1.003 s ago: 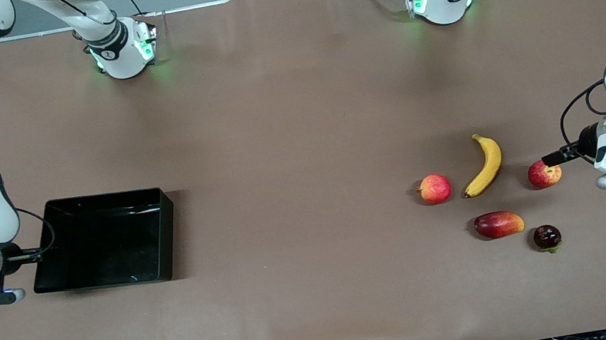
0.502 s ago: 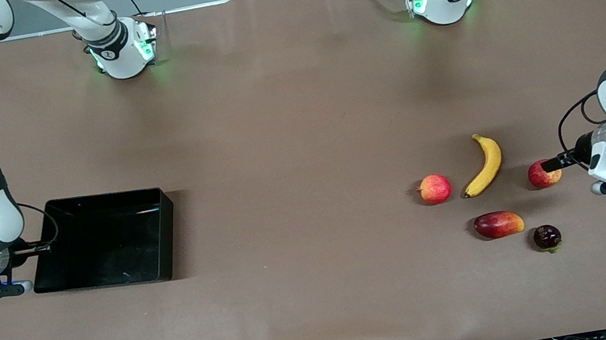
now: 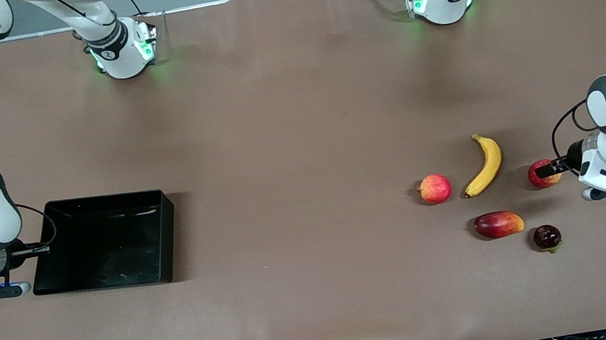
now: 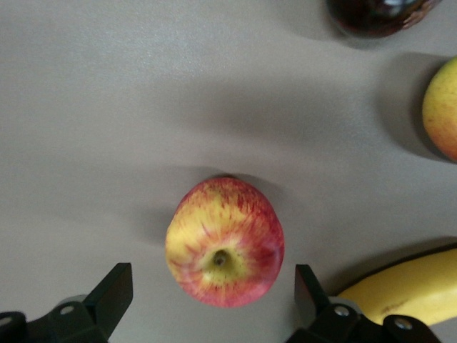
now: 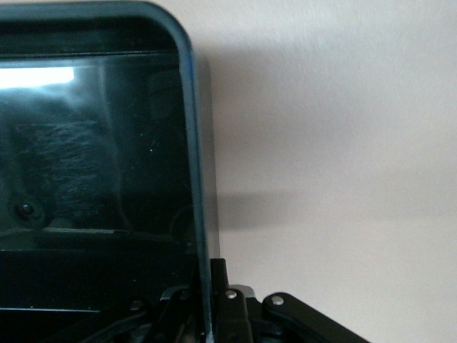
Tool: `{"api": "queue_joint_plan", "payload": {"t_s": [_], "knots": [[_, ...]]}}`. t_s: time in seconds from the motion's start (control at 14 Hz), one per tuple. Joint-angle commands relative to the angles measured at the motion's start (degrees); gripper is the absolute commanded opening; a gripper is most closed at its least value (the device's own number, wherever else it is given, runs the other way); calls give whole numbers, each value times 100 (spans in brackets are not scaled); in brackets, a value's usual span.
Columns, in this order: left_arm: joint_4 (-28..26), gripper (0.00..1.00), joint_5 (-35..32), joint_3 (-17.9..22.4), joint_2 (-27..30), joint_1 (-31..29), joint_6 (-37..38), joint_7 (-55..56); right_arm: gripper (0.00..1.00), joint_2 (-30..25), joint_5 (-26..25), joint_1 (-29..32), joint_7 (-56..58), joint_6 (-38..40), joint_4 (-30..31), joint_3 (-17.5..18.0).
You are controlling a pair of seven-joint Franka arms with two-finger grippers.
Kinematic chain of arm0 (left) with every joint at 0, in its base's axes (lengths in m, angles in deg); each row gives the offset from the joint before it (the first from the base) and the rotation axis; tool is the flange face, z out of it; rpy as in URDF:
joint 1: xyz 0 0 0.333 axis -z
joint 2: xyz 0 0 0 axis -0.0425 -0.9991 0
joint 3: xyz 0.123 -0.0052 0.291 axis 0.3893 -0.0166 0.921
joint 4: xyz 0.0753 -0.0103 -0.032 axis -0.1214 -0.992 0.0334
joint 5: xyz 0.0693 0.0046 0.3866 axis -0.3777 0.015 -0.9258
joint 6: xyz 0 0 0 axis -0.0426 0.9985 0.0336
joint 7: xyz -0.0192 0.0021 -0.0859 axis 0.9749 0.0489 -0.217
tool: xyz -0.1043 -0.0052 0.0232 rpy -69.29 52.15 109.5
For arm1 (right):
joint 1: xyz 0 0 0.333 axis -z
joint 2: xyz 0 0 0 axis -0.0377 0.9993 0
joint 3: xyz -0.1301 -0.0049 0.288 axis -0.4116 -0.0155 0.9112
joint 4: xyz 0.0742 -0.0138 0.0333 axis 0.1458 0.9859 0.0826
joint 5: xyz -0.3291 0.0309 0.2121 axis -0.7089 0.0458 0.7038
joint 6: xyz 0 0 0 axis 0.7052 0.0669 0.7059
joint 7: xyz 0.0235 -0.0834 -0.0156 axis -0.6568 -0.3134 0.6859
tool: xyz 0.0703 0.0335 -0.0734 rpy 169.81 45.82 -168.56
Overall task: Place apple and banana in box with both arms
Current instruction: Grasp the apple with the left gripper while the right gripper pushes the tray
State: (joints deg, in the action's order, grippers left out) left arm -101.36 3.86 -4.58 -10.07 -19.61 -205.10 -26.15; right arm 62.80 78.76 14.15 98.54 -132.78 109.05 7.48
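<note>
Left claw [image 4: 214, 304], jaws spread wide, straddles the apple [image 4: 225, 251] without touching it; this apple rests on the table [image 3: 297, 134] at the left arm's end. Right claw [image 5: 214, 300], closed, pinches the wall of the box [image 3: 101, 241] at the right arm's end. From the apple, the banana [image 3: 483, 164] lies at 9 o'clock in the front view, the mango-like fruit [image 3: 498, 224] at 7 o'clock.

Pinkish-red round fruit [image 3: 435, 188], red-orange mango-like fruit [image 3: 498, 224] and dark round fruit [image 3: 547, 237] lie on brown bench [image 3: 297, 134], none between any fingers.
</note>
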Motion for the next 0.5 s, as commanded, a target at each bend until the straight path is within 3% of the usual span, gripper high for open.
{"api": "queue_joint_plan", "payload": {"t_s": [0.0, 0.29, 0.43], "knots": [[9, 100, -107, -43, -127, -59, -169, -59, 0, -340, 13, -135, -3, 214, -120, 119], [26, 100, -125, -43, -233, -59, -240, -59, 0, -385, 171, -732, -73, 776, -445, 180], [53, 100, -125, -43, -251, -33, -248, -59, 0, -437, 556, -1083, -91, 848, -489, 189]]}}
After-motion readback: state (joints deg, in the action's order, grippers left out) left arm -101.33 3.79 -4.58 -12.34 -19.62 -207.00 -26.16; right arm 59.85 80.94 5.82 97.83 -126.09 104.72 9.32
